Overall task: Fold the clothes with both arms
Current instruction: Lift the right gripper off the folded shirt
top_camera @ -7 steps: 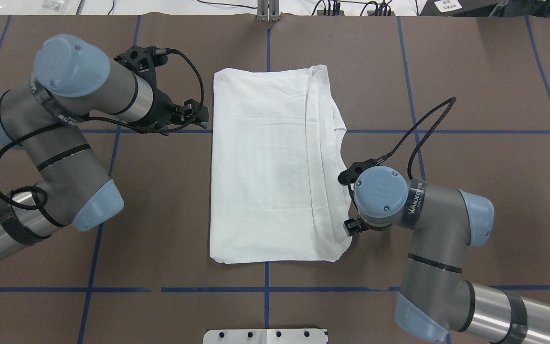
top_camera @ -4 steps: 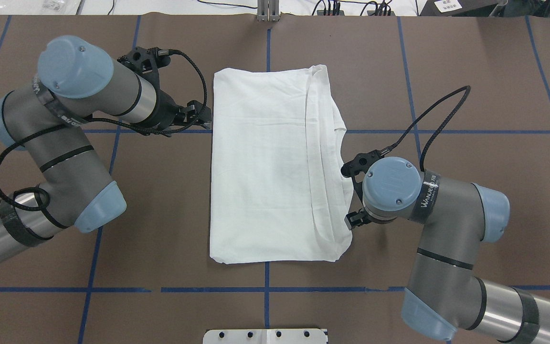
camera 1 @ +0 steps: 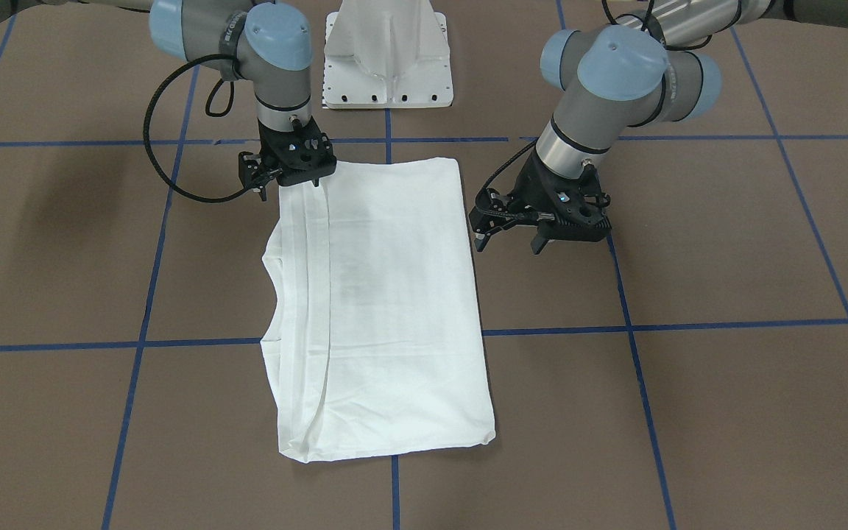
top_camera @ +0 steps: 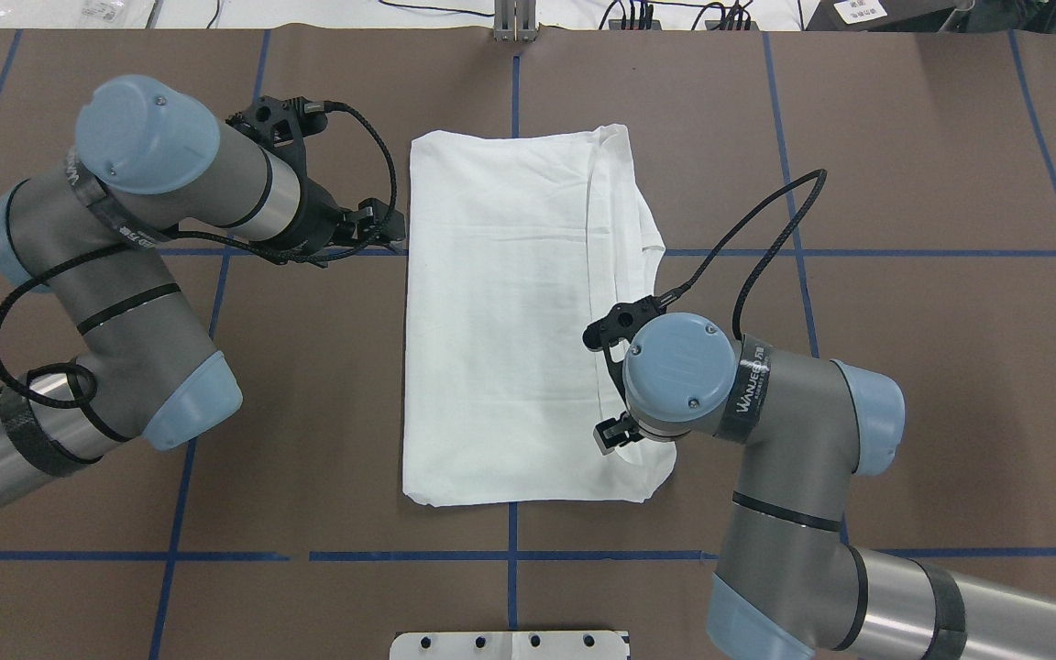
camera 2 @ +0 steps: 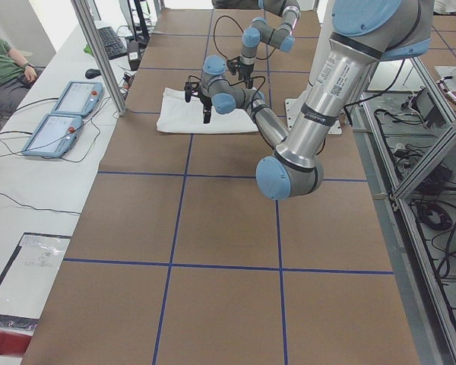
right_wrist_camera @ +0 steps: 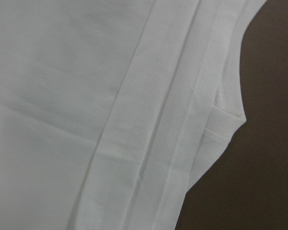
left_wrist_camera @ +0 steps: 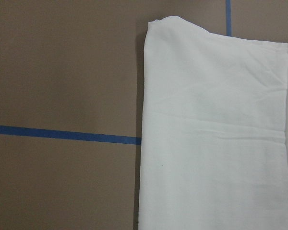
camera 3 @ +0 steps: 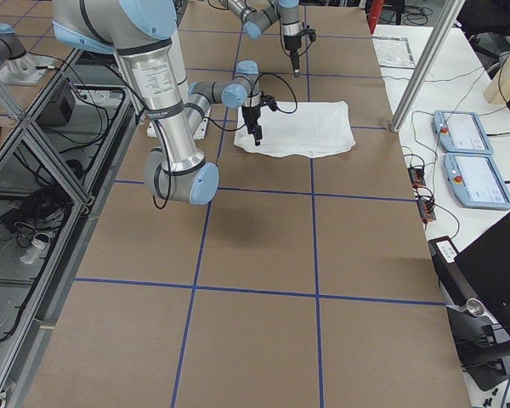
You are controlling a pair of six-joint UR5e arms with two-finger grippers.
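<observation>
The white folded long-sleeved cotton T-shirt [top_camera: 500, 321] lies flat on the brown table [top_camera: 931, 412], and the black 2-finger right gripper [camera 1: 289, 188] over its layered edge and left gripper [camera 1: 509, 243] beside the opposite edge hang parted and empty, so pinching only 1 layer could skew the fold.

A robotics lab is showing here: a left arm [top_camera: 115, 275] and a right arm [top_camera: 794, 431] are reaching over a brown worktop [camera 2: 220, 220] that is carrying a taped blue grid [camera 2: 175, 264]. Along the worktop's far long edge from the robot, two teach pendants [camera 2: 52, 134] are lying on a white side bench [camera 2: 30, 190] where a person [camera 2: 4, 68] is sitting. Below its robot-side edge, cables [camera 2: 437, 217] are trailing through an aluminium frame [camera 2: 433, 114].
</observation>
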